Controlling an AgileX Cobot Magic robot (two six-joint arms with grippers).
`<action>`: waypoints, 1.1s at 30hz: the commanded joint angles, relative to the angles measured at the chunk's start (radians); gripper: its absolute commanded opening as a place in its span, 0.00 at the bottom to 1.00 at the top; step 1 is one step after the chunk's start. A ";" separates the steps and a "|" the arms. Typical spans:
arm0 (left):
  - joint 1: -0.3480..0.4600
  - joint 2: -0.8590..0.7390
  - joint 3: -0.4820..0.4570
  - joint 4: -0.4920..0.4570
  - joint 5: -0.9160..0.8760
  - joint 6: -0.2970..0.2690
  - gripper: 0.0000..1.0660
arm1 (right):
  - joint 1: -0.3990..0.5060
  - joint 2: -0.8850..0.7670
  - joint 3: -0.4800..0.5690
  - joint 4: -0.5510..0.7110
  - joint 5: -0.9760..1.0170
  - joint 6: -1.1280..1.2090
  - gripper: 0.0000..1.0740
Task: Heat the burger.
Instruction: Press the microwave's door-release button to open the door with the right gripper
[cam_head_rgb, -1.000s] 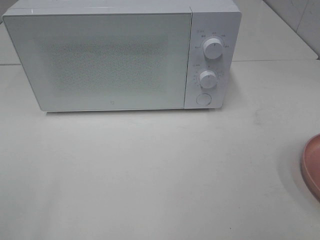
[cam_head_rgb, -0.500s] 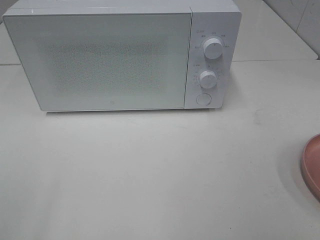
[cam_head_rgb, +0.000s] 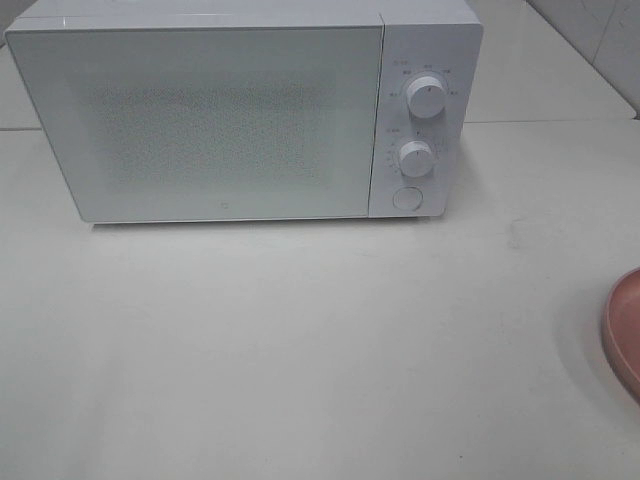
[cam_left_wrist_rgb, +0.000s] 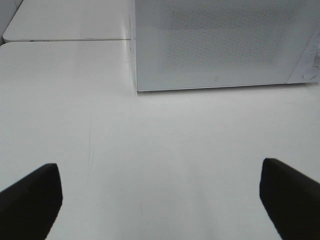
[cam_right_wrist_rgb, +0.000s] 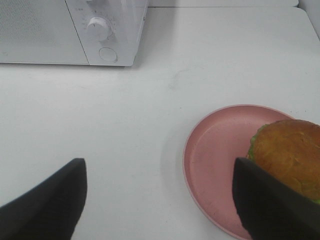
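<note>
Right hand (cam_right_wrist_rgb: 157, 205): fingers spread wide, empty, over the desk (cam_right_wrist_rgb: 125, 115) just beside the pink plate (cam_right_wrist_rgb: 215, 150).
Left hand (cam_left_wrist_rgb: 160, 210): spread wide, empty.
Burger (cam_right_wrist_rgb: 287, 150): resting on the plate, off centre. Glossy golden-brown bun, green lettuce edge.
Microwave (cam_head_rgb: 220, 120): door shut.
Progress, judged: nothing done. Opening, loading and heating remain.

We found the microwave (cam_head_rgb: 210, 120) standing at the back of the bench (cam_head_rgb: 300, 350) with its door shut, so there was no way inside. In front of it the bench top gave open passage across its whole width. Only the pink plate (cam_head_rgb: 624, 335) with the burger (cam_right_wrist_rgb: 287, 155) stood at the right edge.
</note>
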 joint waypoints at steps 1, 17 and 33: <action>0.003 0.002 0.002 -0.003 -0.002 -0.003 0.94 | -0.003 0.057 -0.004 0.001 -0.074 -0.002 0.71; 0.003 0.002 0.002 -0.003 -0.002 -0.003 0.94 | -0.003 0.240 0.032 0.001 -0.282 -0.005 0.71; 0.003 0.002 0.002 -0.003 -0.002 -0.003 0.94 | -0.003 0.514 0.032 0.001 -0.524 -0.005 0.71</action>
